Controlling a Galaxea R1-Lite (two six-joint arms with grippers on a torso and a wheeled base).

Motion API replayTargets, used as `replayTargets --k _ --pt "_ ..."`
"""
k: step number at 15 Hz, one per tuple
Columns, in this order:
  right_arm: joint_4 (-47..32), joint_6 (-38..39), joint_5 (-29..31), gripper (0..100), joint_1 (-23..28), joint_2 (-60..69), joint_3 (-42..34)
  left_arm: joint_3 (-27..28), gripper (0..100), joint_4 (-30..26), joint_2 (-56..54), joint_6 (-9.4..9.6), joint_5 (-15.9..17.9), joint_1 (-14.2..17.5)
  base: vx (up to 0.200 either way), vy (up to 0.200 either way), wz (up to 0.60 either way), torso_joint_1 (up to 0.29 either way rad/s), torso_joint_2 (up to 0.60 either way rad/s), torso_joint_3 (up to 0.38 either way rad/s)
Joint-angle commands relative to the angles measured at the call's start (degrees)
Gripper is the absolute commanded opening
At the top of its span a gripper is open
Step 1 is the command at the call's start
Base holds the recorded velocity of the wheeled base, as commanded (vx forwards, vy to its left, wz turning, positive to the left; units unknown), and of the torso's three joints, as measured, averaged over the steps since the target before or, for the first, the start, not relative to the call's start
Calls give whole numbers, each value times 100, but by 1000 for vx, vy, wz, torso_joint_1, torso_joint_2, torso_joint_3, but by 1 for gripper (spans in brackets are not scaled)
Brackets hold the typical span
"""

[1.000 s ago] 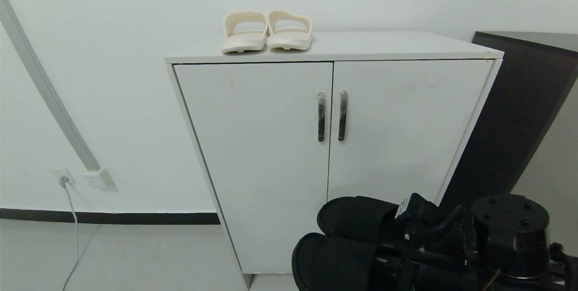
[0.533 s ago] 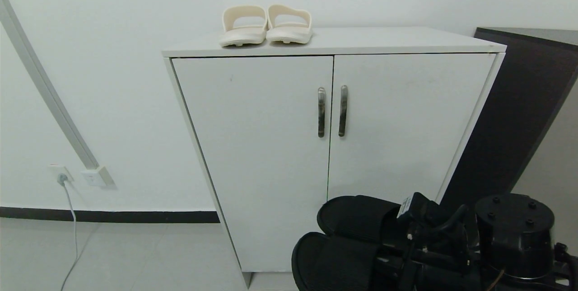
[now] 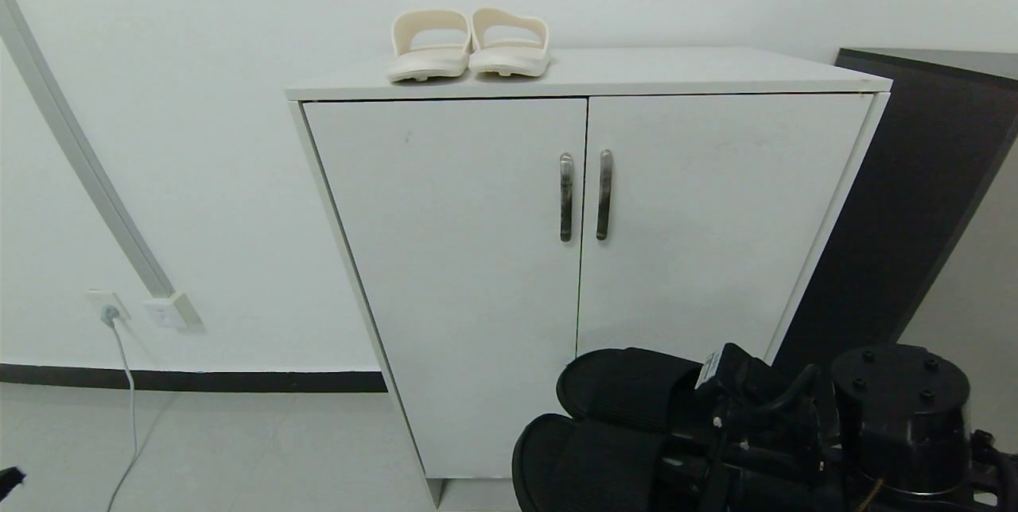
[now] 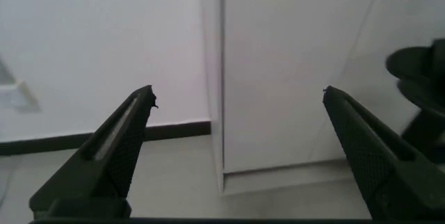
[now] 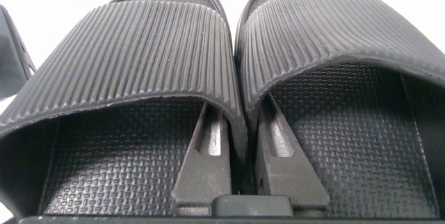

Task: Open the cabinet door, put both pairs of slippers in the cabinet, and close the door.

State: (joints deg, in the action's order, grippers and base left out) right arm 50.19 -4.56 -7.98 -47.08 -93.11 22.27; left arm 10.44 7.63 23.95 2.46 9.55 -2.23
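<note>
Cabinet (image 3: 453, 273) shut, cream slippers (image 3: 469, 47) on top

A white cabinet (image 3: 700, 71) stands on the pale tiled floor (image 3: 254, 448) in the middle of the frame, with both doors shut. On its flat top, toward the upper left and near the front edge, a pair of cream slippers (image 3: 469, 47) sits side by side, touching.

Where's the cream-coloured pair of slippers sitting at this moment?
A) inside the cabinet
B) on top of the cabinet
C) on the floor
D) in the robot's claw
B: the cream slippers rest side by side on the cabinet, on its top above the shut doors; the right gripper holds the black slippers instead.
</note>
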Motion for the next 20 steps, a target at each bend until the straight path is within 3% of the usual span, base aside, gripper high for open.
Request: replayTargets --k 1,2,5,6,9,13,20 --pt "0 -1 -1 0 -21 -23 -12 442 100 212 1437 105 584 -269 0 0 0 0 0 0" --pt "0 -1 -1 0 -21 -23 -4 644 100 212 1683 44 663 -392 0 0 0 0 0 0" --pt "0 -1 16 0 -108 -23 -4 1294 100 212 2298 -703 847 -1095 0 0 0 0 0 0" --pt "0 -1 16 0 -108 -23 -12 1470 100 212 2518 -756 856 -1253 0 0 0 0 0 0" --pt "0 8 7 0 -108 -32 -12 1760 100 608 3177 -782 882 -1754 0 0 0 0 0 0" --pt "0 8 7 0 -108 -32 -12 1936 100 1715 4196 -782 865 -2150 0 0 0 0 0 0" --pt "0 -1 7 0 -108 -58 -12 2551 100 3034 5796 -791 830 -2809 0 0 0 0 0 0"
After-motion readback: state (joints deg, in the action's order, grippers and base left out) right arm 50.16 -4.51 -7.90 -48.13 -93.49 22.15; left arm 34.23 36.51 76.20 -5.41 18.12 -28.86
